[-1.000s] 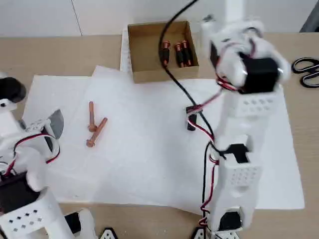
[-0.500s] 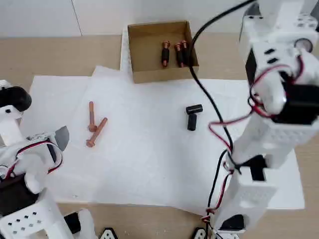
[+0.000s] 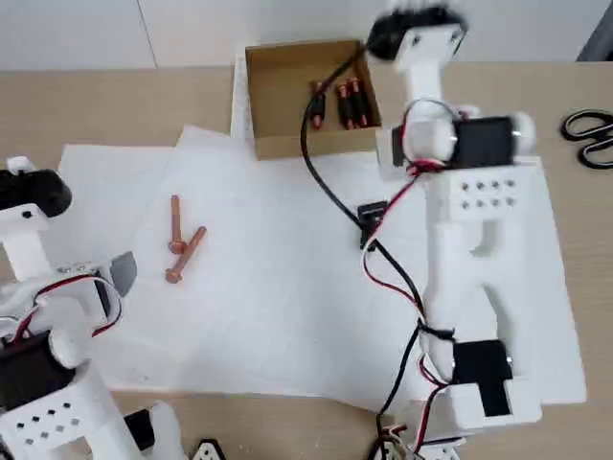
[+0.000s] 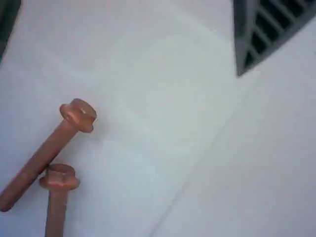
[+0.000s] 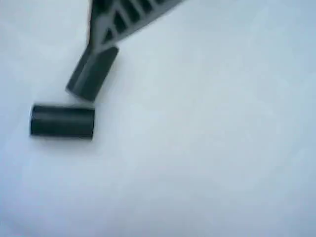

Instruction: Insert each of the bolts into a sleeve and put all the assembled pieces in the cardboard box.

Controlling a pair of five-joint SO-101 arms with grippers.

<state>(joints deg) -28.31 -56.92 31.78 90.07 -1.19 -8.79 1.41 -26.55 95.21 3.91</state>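
Note:
Two copper bolts (image 3: 177, 225) (image 3: 186, 255) lie on the white paper at the left, heads close together. They show large in the left wrist view (image 4: 49, 153) (image 4: 57, 197). My left gripper (image 3: 113, 276) hovers just left of them, open and holding nothing, with one finger (image 4: 266, 29) showing. Two black sleeves (image 3: 372, 210) (image 3: 369, 236) lie mid-table, partly crossed by cables. In the right wrist view the sleeves (image 5: 61, 121) (image 5: 93, 74) lie at right angles. My right gripper (image 5: 79, 44) hangs over them, open, its finger (image 5: 123, 19) above one sleeve's end. The cardboard box (image 3: 278, 105) holds three assembled pieces (image 3: 342, 103).
White paper (image 3: 287, 316) covers most of the tabletop. Scissors (image 3: 589, 134) lie at the far right edge. The right arm's body and cables (image 3: 383, 259) overhang the table's right half. Open paper lies between the bolts and the sleeves.
The right arm has swung toward the box side and now stretches over the right of the paper. The left gripper has drifted slightly. Bolts and sleeves have not moved.

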